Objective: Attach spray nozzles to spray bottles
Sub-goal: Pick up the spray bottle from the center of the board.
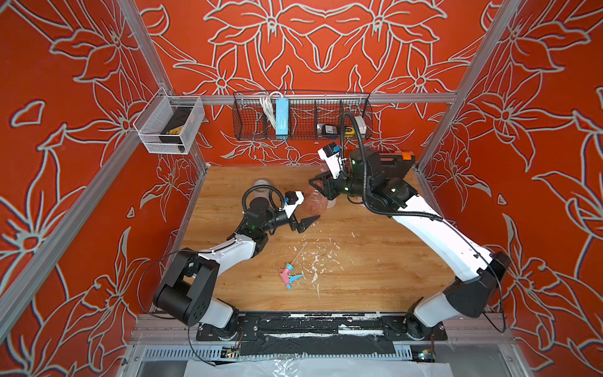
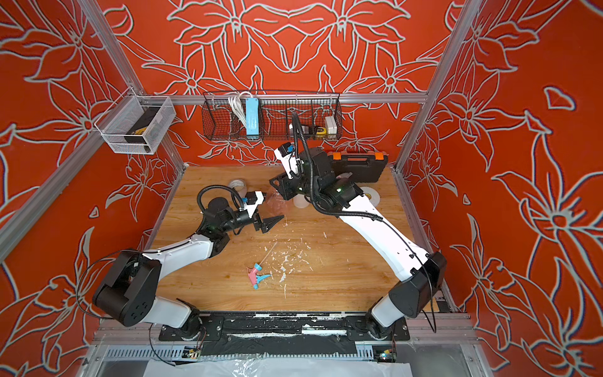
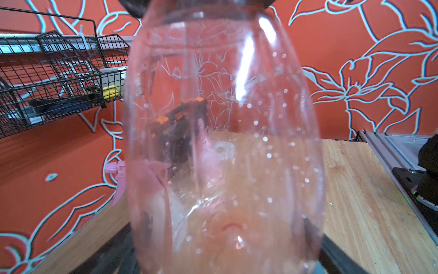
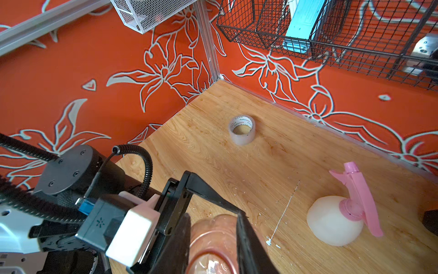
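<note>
A transparent orange-pink spray bottle hangs above the table's middle back. My right gripper is shut on its narrow upper part, one finger on each side. My left gripper reaches in from the left, and its jaws stand wide on either side of the bottle's body. Whether they press it is hidden. A pink spray nozzle with blue parts lies loose near the table's front middle. A white spray bottle lies beyond with an all-pink nozzle on it.
A small tape roll sits at the back left and a larger white roll at the back right. A black and orange tool case stands by the back wall. A wire basket hangs above it. White flecks litter the wooden table.
</note>
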`<state>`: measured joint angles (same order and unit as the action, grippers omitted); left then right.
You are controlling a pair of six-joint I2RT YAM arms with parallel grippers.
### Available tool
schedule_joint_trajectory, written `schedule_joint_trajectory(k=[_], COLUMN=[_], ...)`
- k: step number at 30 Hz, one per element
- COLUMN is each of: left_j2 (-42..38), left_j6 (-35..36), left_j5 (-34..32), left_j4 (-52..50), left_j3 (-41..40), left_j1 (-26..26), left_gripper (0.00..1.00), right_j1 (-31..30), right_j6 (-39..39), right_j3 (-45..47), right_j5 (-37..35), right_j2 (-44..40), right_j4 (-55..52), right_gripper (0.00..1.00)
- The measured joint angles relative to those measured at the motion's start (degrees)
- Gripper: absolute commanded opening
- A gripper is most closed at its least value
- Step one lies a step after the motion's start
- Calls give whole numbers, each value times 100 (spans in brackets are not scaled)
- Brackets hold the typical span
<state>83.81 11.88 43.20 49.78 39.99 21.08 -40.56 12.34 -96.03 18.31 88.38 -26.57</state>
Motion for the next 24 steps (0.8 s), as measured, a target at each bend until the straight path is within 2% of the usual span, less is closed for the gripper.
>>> schedule_joint_trajectory(k=[3, 9, 24], left_j2=[7, 11, 13], left_j6=[-17, -15, 205], left_j5=[39, 46, 33], left_j4=[7, -4, -192], left_j3=[0, 0, 9], left_j1=[0, 0, -2], left_gripper=[80, 78, 64], right_j1=[-9, -35, -59], right_j6=[-2, -17, -125], right_j3=[0, 0, -85], right_j5=[-2, -13, -44], right_j2=[4, 22, 136], right_j4=[2, 2, -63], right_gripper=[0, 0, 3])
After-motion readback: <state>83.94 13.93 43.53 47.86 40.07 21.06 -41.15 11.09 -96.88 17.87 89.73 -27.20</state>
